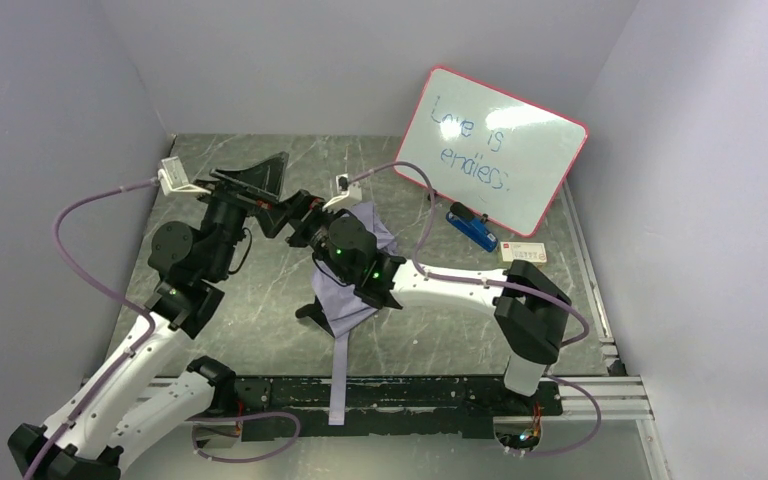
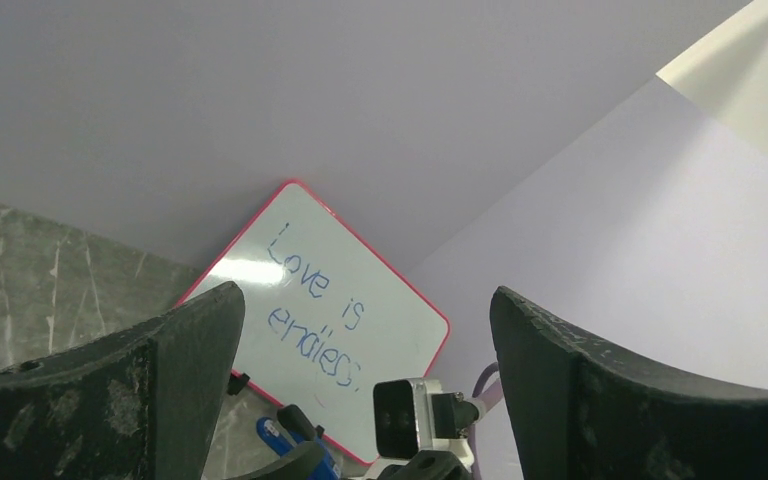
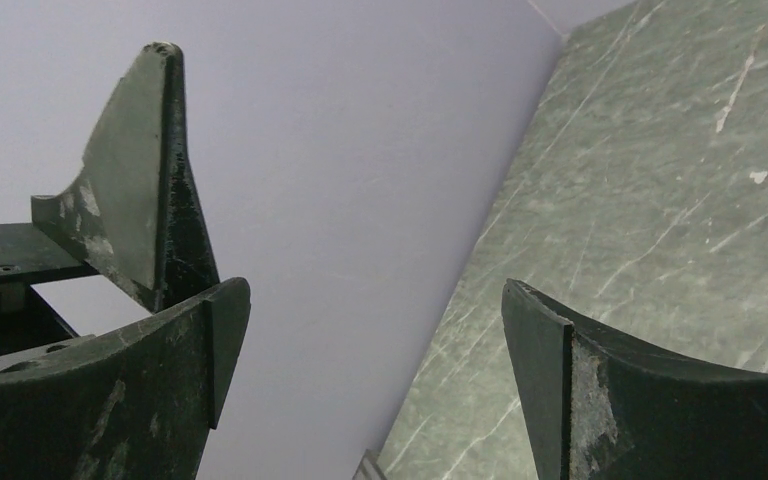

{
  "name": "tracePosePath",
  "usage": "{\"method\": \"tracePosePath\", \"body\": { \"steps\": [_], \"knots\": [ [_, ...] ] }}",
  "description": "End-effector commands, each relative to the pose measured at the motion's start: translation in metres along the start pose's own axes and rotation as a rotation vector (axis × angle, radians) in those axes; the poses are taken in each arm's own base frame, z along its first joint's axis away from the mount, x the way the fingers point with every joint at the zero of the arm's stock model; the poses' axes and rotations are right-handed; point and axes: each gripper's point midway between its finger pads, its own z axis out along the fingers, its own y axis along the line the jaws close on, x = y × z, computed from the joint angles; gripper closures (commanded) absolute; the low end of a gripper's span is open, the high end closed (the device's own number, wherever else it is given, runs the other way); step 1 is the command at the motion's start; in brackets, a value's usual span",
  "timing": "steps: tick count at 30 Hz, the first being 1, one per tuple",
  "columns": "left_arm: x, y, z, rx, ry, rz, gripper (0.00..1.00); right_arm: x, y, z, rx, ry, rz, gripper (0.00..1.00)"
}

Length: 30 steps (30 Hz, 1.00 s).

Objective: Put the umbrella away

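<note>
lavender umbrella [image 1: 341,306] on table [image 1: 260,325], seemingly collapsed

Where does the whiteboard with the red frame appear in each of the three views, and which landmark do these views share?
Top external: the whiteboard stands tilted at the back, upper right of centre.
Left wrist: the whiteboard is at lower centre, its blue writing readable.
Right wrist: not in it.
Shared landmark: the dark marbled table, seen at the left edge in the left wrist view and on the right side in the right wrist view.
</note>
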Motion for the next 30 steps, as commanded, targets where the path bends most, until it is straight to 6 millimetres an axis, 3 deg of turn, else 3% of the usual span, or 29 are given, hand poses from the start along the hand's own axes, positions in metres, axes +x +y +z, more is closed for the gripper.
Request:
{"method": "tracePosePath", "body": {
  "steps": [1, 6, 15, 18, 24, 30],
  "knots": [
    [-0.019, -0.004, -0.005, -0.033, -0.038, -0.023, 0.03, -0.002, 0.018, -0.004, -0.082, 0.008, 0.046, 0.0],
    [-0.023, -0.019, -0.001, 0.0, 0.005, 0.1, 0.03, 0.017, 0.018, -0.003, -0.154, 0.072, 0.172, 0.0],
    [-0.033, -0.006, -0.013, -0.03, -0.085, 0.023, 0.03, 0.007, 0.022, 0.002, -0.17, 0.061, 0.167, 0.0],
    [-0.032, -0.008, -0.004, -0.056, -0.062, 0.04, 0.03, 0.004, 0.021, 0.006, -0.171, 0.069, 0.189, 0.0],
    [-0.019, -0.013, 0.034, -0.111, 0.04, 0.094, 0.03, -0.007, 0.01, 0.016, -0.175, 0.085, 0.277, 0.0],
    [-0.018, -0.015, 0.039, -0.073, 0.009, 0.071, 0.03, -0.02, 0.008, 0.023, -0.171, 0.072, 0.26, 0.0]
  ]
}}
